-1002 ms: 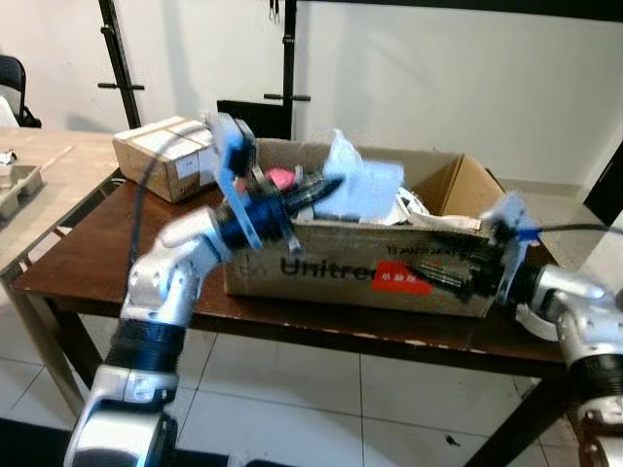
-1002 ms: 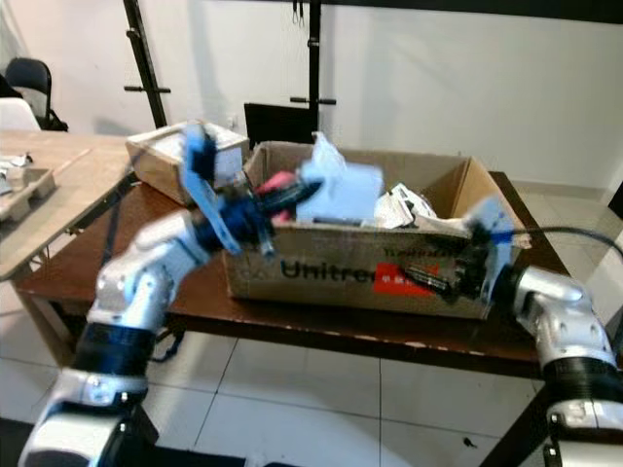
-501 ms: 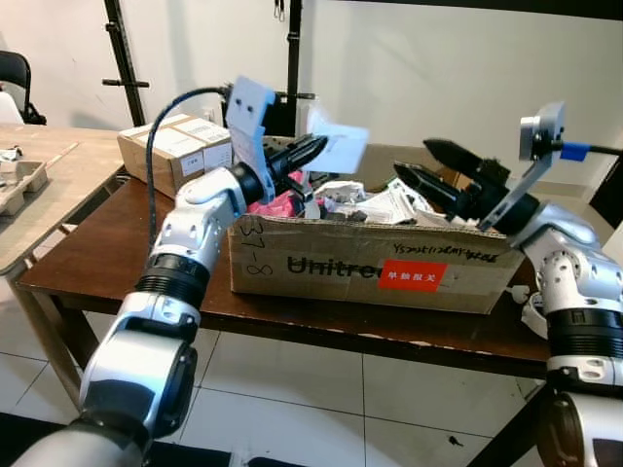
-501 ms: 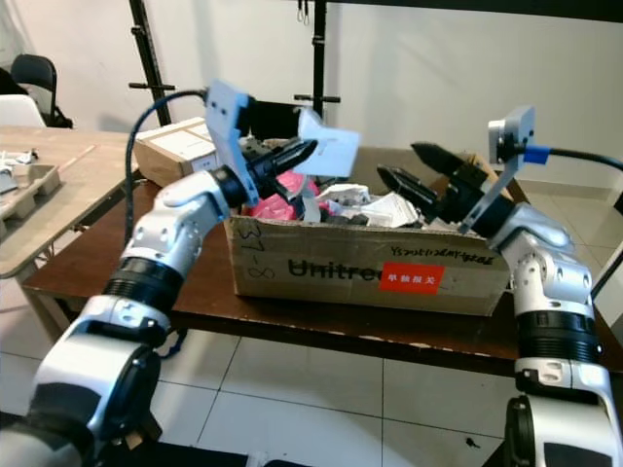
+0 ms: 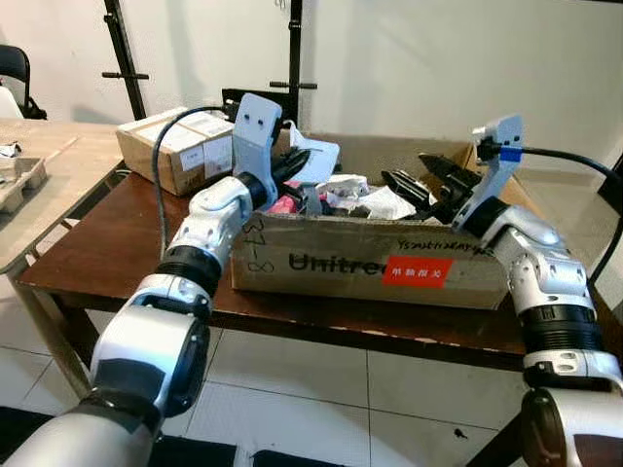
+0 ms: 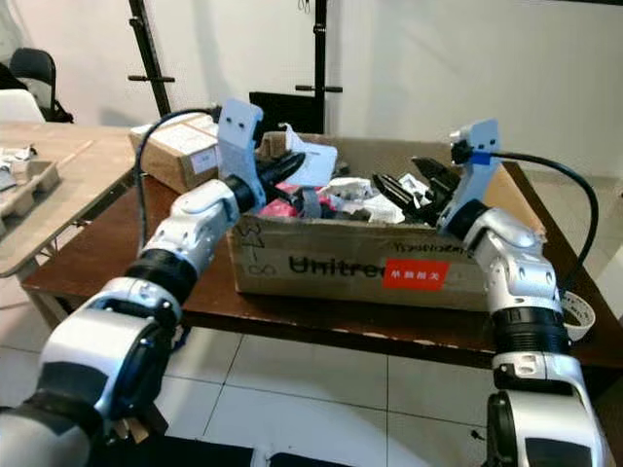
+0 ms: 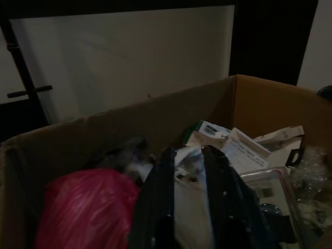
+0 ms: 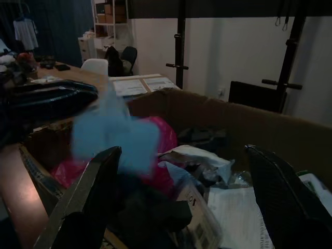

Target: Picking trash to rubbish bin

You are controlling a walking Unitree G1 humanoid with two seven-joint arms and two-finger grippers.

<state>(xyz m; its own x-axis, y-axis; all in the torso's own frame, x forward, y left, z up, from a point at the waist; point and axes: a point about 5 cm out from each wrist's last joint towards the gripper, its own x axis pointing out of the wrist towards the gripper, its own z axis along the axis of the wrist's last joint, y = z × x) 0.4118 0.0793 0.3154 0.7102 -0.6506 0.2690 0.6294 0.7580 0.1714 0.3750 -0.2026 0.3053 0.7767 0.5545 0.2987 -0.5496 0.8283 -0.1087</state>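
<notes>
your left gripper pinches light blue paper over the box, unreleased; right gripper gapes empty.

Office or lab workroom: wooden tables, office chair, shelving, tiled floor.

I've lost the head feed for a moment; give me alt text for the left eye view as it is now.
Both silver arms reach over an open brown cardboard box full of trash on a dark wooden table. The left hand is shut on a light blue paper scrap above the box's left end, and the right hand, open, hovers over crumpled papers. A smaller taped carton sits behind.
</notes>
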